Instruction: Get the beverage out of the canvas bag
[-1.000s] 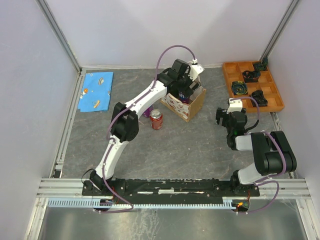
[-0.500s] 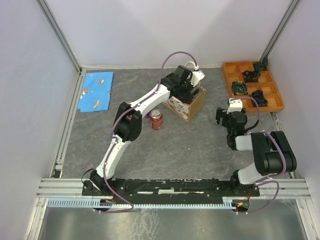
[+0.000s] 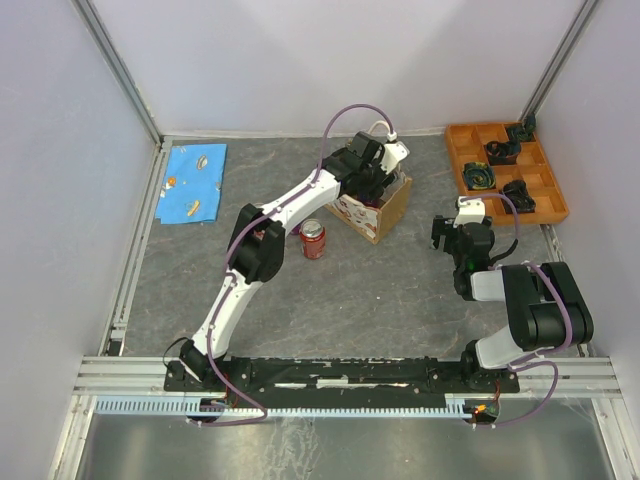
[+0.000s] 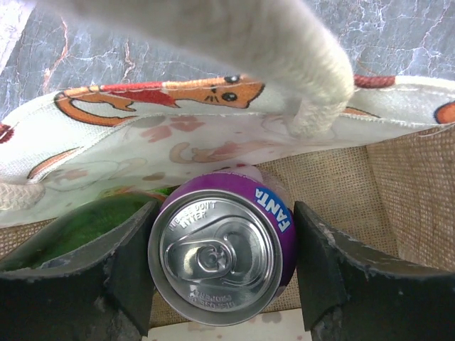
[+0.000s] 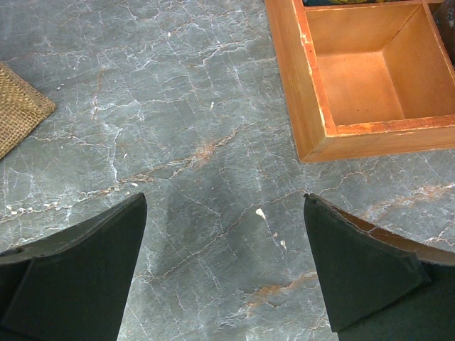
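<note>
Purple Fanta can point(image 4: 222, 256) stands upright inside the canvas bag point(image 4: 178, 135), clamped at 3 and 9 o'clock by my left gripper point(image 4: 224, 273). Only my left wrist camera shows this. The overhead view places the bag toward 12 o'clock of the table point(image 3: 380, 290) centre. My right gripper point(image 5: 224, 270) gapes wide above bare tabletop.

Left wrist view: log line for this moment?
phase: grasp | left gripper: shut on purple Fanta can inside canvas bag | status: not yet lifted out | right gripper: open, over table
</note>
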### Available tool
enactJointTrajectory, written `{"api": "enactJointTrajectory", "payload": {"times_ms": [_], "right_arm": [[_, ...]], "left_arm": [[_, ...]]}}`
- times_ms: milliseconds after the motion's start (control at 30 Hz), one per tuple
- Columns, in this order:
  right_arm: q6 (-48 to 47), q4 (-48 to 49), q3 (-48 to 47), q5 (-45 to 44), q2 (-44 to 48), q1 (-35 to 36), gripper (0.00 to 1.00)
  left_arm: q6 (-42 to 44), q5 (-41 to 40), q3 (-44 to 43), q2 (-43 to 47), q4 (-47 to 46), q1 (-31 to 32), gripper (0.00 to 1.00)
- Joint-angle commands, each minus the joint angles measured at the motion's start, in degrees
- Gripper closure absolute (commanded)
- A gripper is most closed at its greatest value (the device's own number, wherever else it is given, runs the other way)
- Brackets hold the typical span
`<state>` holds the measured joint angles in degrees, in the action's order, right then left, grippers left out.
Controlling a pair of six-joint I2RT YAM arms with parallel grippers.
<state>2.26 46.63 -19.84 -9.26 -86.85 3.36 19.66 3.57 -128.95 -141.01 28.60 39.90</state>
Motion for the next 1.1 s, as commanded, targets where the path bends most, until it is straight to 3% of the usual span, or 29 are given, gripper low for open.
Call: {"api": "enactJointTrajectory", "payload": {"times_ms": [0,500,700,1067], "right_arm": [[0.1,2.1,-1.5,-0.4,0.2,0.0,0.01],[0.1,2.1,-1.5,-0.4,0.3,-0.1,0.01],[0.1,2.1,-1.5,-0.4,0.2,0.0,0.01],[0.1,2.1,-1.5,-0.4,0.3,0.0,0.01]], "left_arm": [[-1.0,1.7,0.7,-0.4,-1.0,0.0,0.97],[-3.7,3.8,-1.8,13.5,-1.5,-0.1,0.97],[-6.2,3.2,-7.5,15.1,-1.1,-0.5,0.97],[-6.8,0.6,-8.6,22.0,0.6,-2.6,0.97]]}}
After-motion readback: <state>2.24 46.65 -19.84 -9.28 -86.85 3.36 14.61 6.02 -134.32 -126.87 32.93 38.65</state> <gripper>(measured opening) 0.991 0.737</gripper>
